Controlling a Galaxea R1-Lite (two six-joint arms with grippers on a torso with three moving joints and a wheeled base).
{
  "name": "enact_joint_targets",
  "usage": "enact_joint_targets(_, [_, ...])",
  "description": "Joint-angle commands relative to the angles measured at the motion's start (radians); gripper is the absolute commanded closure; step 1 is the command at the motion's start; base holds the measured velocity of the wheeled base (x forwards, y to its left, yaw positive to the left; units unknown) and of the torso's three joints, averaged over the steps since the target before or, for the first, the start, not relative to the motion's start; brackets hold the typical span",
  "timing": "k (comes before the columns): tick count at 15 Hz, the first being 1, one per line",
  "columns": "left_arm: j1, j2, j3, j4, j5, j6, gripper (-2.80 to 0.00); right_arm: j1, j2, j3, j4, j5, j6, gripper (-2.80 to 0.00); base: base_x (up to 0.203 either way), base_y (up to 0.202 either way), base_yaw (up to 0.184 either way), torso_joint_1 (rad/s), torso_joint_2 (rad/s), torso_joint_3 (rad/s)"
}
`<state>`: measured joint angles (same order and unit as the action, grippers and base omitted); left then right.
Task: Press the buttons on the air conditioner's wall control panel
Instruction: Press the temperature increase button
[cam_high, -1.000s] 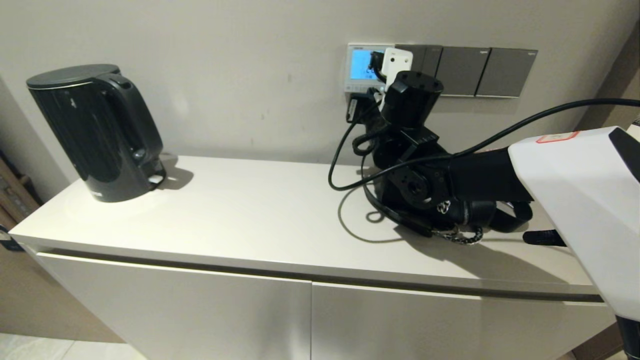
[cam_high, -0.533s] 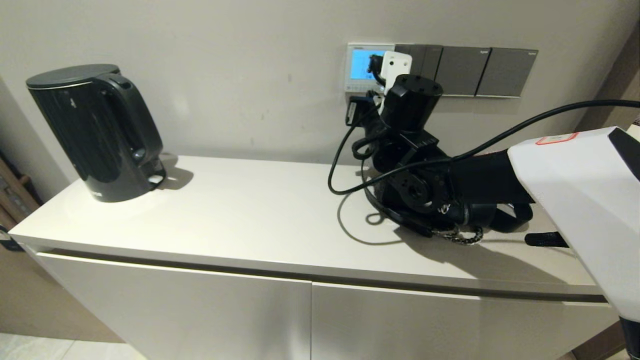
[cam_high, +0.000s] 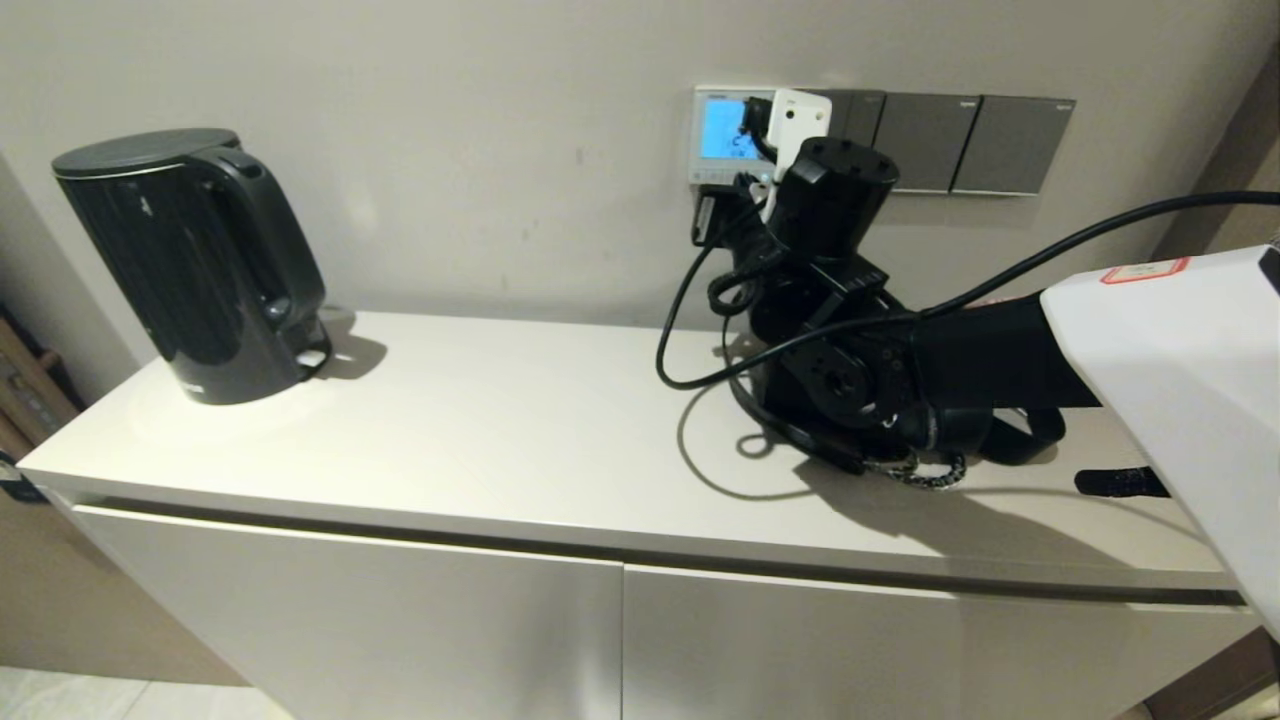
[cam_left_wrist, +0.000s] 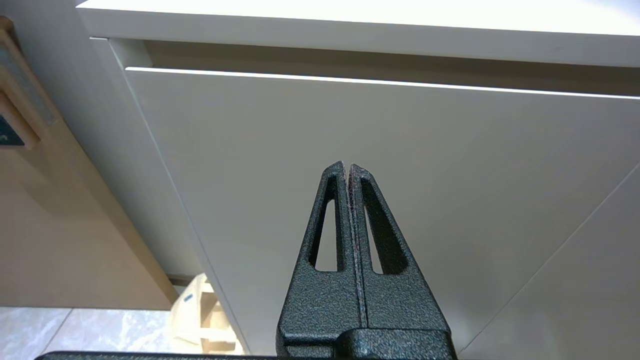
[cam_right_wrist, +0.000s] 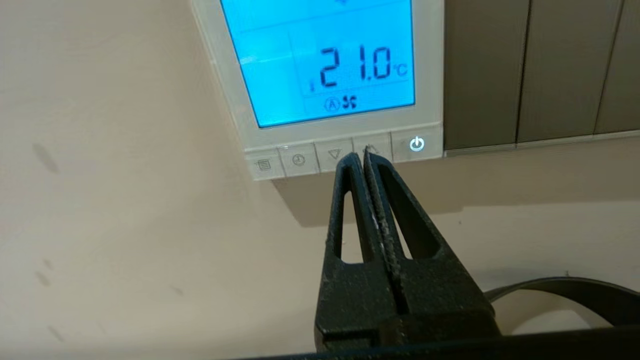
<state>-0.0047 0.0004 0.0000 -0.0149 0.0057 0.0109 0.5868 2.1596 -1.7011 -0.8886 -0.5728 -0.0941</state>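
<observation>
Beige wall behind: we had the right gripper (cam_right_wrist: 359, 156), pinched closed, tips at the small white square panel's (cam_right_wrist: 430, 75) pale bottom buttons (cam_right_wrist: 335, 154), upper centre frame.

Kettle (cam_high: 195, 262) left on cabinet (cam_high: 500, 440); panel (cam_high: 722, 135) right

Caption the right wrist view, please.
Shut right gripper tips at the small pale buttons below the white thermostat's lit blue screen.

The white cabinet top (cam_high: 500, 420) carries a black kettle (cam_high: 195, 265) at its left end. A black cable (cam_high: 700, 380) loops, apparently touching, right of centre.
</observation>
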Motion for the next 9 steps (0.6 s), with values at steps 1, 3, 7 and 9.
enact_joint_targets(1, [0.000, 0.000, 0.002, 0.000, 0.000, 0.000, 0.00, -0.001, 0.003, -0.011, 0.000, -0.001, -0.003, 0.00, 0.000, 0.000, 0.000, 0.000, 0.00, 0.000])
enact_joint_targets(3, [0.000, 0.000, 0.002, 0.000, 0.000, 0.000, 0.00, -0.006, 0.008, -0.015, 0.003, 0.000, -0.003, 0.00, 0.000, 0.000, 0.000, 0.000, 0.00, 0.000])
enact_joint_targets(7, [0.000, 0.000, 0.002, 0.000, 0.000, 0.000, 0.00, -0.012, 0.017, -0.015, 0.004, 0.001, -0.003, 0.00, 0.000, 0.000, 0.000, 0.000, 0.00, 0.000])
enact_joint_targets(9, [0.000, 0.000, 0.002, 0.000, 0.000, 0.000, 0.00, -0.012, 0.019, -0.018, 0.004, 0.002, -0.003, 0.00, 0.000, 0.000, 0.000, 0.000, 0.00, 0.000])
